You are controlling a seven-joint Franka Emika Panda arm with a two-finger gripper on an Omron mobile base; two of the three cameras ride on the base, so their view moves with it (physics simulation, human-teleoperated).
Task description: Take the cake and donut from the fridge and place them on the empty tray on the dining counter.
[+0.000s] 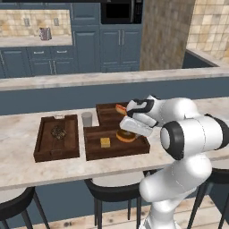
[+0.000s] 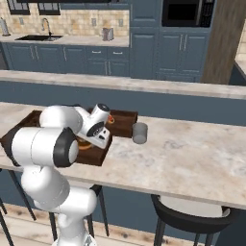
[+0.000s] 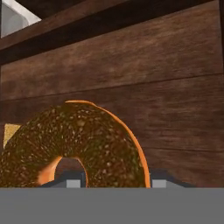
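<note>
The round orange-brown glazed donut (image 3: 74, 146) with a hole in the middle sits between the two dark finger tips of the tool (image 3: 113, 183), which is closed on it; the finger tips stand at each side of the ring's near part, so the ring lies directly in front of the tool and a little to the left in the hand view. In the left base view the donut (image 1: 126, 136) is low over the floor of the dark brown wooden rectangular tray (image 1: 96, 150), at its right side, under the white hand; I cannot tell if it already touches the wood. The small pale yellow-tan square cake (image 1: 105, 142) already rests in the same tray, to the left of the donut and apart from it. I judge that the coming move is only to release, and the cake is far enough not to be disturbed. Beside this tray a second tray carries a dark crumbly round item (image 1: 58, 132), and a grey cup (image 1: 86, 119) stands between them on the light beige marbled tabletop (image 1: 18, 134)
</note>
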